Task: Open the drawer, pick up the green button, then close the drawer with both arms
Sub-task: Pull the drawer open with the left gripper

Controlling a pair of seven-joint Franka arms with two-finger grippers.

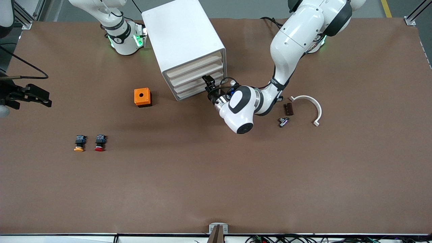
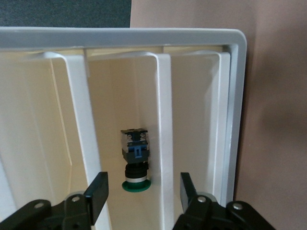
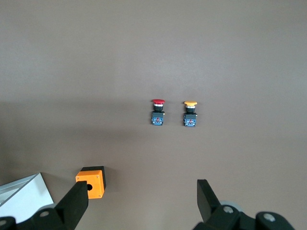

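Observation:
The white cabinet (image 1: 182, 37) stands at the robots' side of the table, with four cream drawer fronts (image 1: 197, 79) stacked and looking flush. My left gripper (image 1: 208, 82) is open right at the drawer fronts. In the left wrist view the gripper (image 2: 144, 191) is open, its fingers (image 2: 98, 191) straddling one cream front (image 2: 164, 143). The green-capped button (image 2: 135, 160) lies inside a drawer, just past the fingers, untouched. My right gripper (image 1: 40, 98) hangs open and empty over the right arm's end of the table; in the right wrist view (image 3: 144, 201) it holds nothing.
An orange box with a hole (image 1: 142, 97) sits beside the cabinet. A yellow-capped button (image 1: 79, 143) and a red-capped button (image 1: 100, 142) lie nearer the front camera. A white curved piece (image 1: 312, 104), a brown block (image 1: 288, 109) and a metal part (image 1: 283, 121) lie toward the left arm's end.

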